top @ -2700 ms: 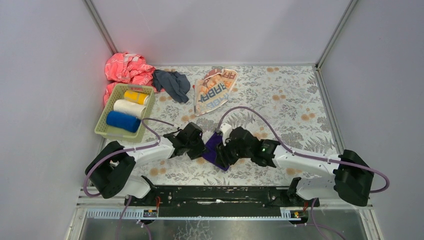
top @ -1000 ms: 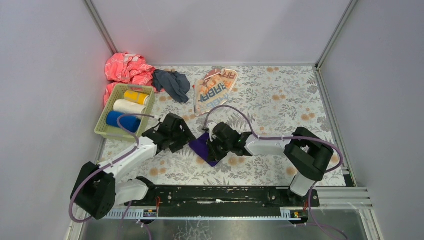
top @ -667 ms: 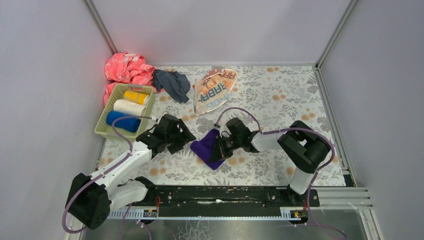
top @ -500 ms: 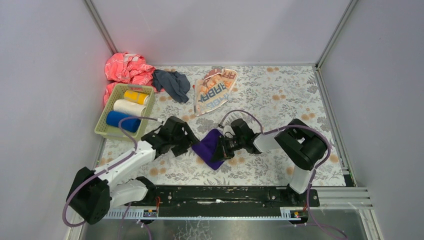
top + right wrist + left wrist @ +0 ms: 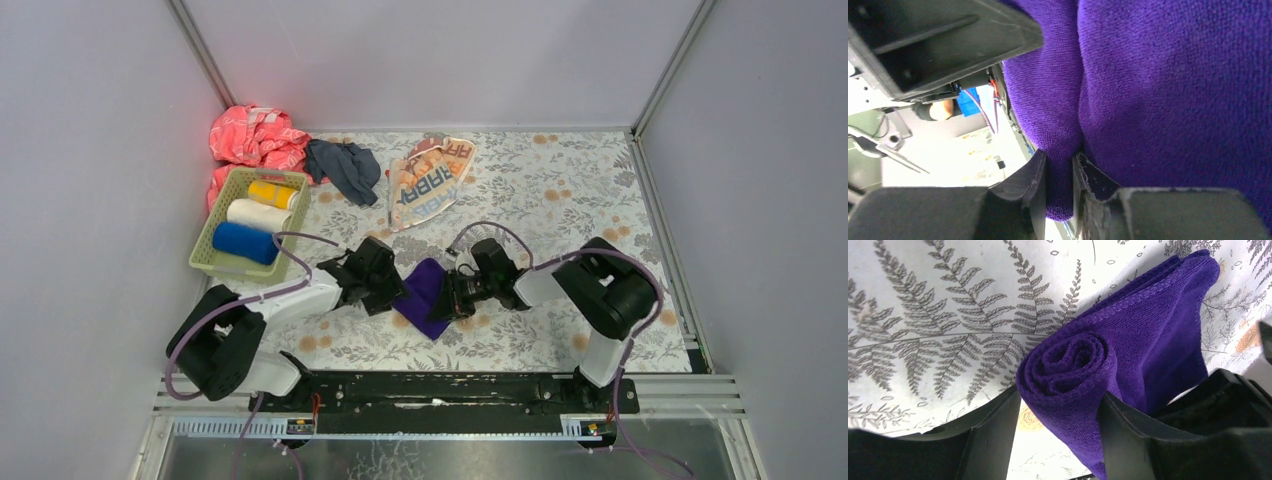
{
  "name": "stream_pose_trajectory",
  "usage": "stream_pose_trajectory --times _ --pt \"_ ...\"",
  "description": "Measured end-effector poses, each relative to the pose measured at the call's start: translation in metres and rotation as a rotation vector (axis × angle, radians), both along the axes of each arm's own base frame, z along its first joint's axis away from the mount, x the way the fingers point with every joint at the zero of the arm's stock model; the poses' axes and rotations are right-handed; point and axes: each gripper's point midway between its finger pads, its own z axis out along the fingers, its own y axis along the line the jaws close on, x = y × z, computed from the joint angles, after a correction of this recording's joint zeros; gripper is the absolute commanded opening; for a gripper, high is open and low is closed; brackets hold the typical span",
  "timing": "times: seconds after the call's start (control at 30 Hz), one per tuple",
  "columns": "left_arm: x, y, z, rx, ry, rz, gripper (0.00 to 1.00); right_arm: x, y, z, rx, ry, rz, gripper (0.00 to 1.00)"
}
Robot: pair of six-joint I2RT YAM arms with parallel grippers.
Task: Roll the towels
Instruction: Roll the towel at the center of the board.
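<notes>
The left arm (image 5: 305, 297) and right arm (image 5: 540, 288) have white links between bulky black joints. A purple cable (image 5: 487, 224) loops along each. The fingers (image 5: 990, 437) are blocky matte black plastic, the right pair scuffed pale along their edges.

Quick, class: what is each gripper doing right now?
Left gripper: closing around the rolled end of the purple towel.
Right gripper: closed, pinching a fold of the same towel.
</notes>
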Motion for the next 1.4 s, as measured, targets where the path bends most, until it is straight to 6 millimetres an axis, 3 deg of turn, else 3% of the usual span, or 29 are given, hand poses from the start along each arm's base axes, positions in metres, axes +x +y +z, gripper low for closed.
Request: stream_pose_trajectory --times 0.1,0.2,0.33,0.53,0.77,0.97,1.07,1.2,1.4 --pt "0.004 -0.004 -0.004 -0.008 -0.002 -0.001 0.53 0.005 -0.007 0.005 -0.056 -0.069 -0.01 0.47" --pt "0.008 -0.007 -0.004 -0.016 -0.012 -0.002 0.52 0.012 -0.018 0.015 -0.133 -0.194 -0.024 0.58" --pt "0.009 -0.008 -0.004 -0.018 -0.014 -0.003 0.52 0.015 -0.023 0.036 -0.236 -0.405 -0.01 0.62" --pt "0.011 -0.01 -0.004 -0.023 -0.016 -0.007 0.52 -0.002 -0.006 0.059 -0.343 -0.741 0.105 0.61" --pt "0.011 -0.012 -0.004 -0.026 -0.018 -0.017 0.52 -0.024 0.001 0.046 -0.494 -1.015 0.25 0.62" --pt "0.011 -0.012 -0.004 -0.026 -0.019 -0.017 0.53 -0.006 -0.009 0.012 -0.677 -1.099 0.289 0.62" --pt "0.012 -0.012 -0.004 -0.026 -0.02 -0.018 0.53 0.001 -0.01 0.008 -0.731 -1.136 0.287 0.62" --pt "0.014 -0.014 -0.004 -0.024 -0.021 -0.023 0.54 0.007 -0.013 0.003 -0.786 -1.159 0.294 0.53" --pt "0.019 -0.011 -0.002 0.0 -0.041 -0.021 0.63 0.014 -0.015 -0.002 -0.847 -1.17 0.302 0.24"
